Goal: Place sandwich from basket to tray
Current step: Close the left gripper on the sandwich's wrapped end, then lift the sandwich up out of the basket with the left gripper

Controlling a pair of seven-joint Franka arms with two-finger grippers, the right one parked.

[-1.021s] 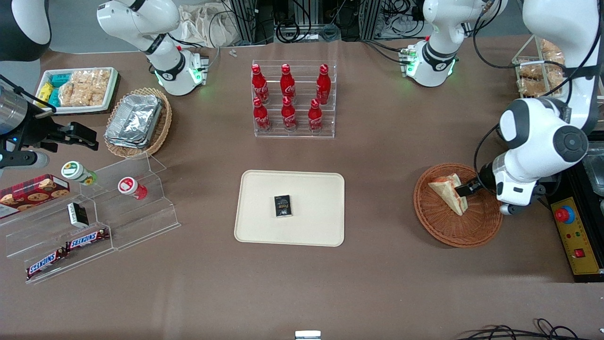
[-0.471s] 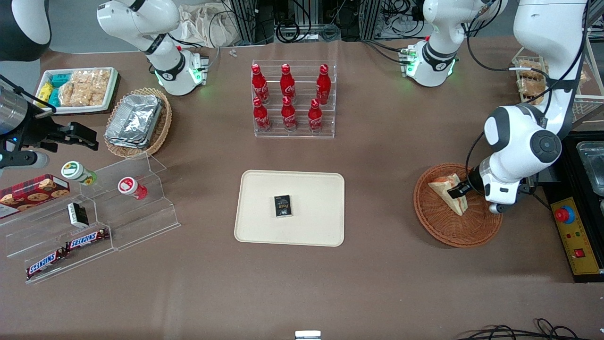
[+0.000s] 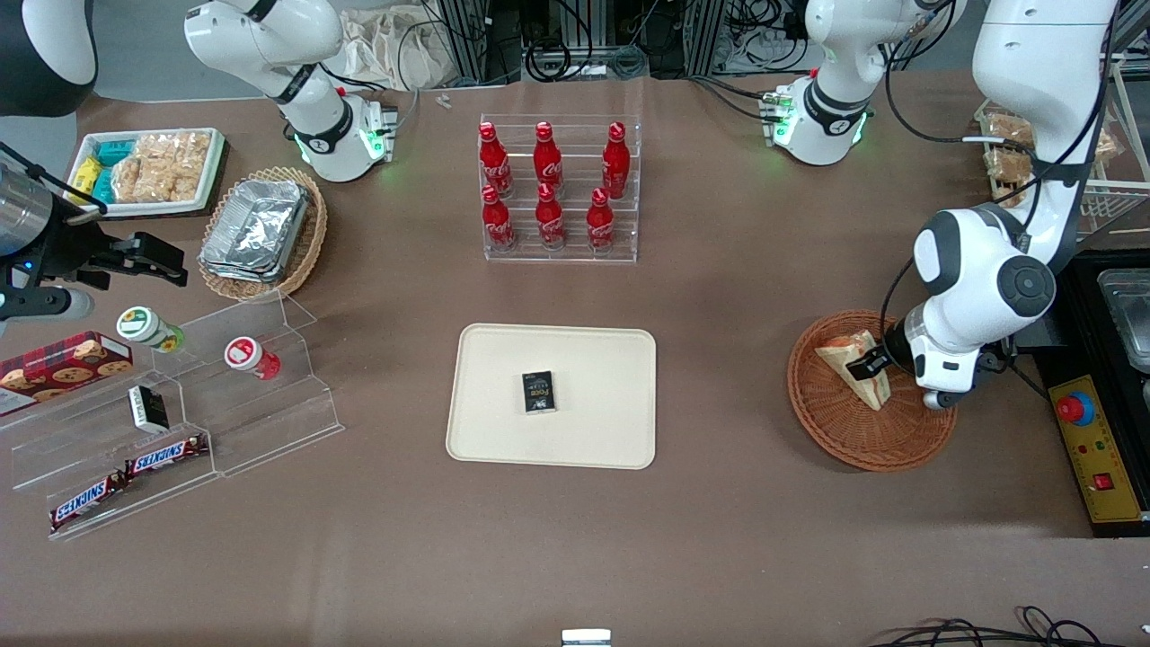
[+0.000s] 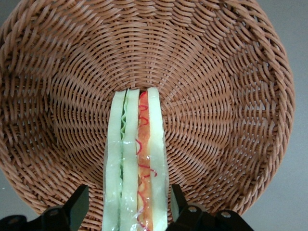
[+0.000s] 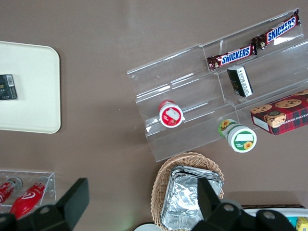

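Wrist view: fingers (image 4: 126, 211) astride sandwich (image 4: 135, 163)

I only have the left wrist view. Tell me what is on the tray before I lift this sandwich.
Observer: A small black box lies near the middle of the cream tray.
Operator: Give me the tray's direction from here.
Observer: From the reddish-brown basket, where the open gripper straddles the sandwich, the tray lies toward the parked arm's end of the table.
Operator: Name what stands near the tray.
Observer: A clear rack of six red cola bottles stands farther from the front camera than the tray.
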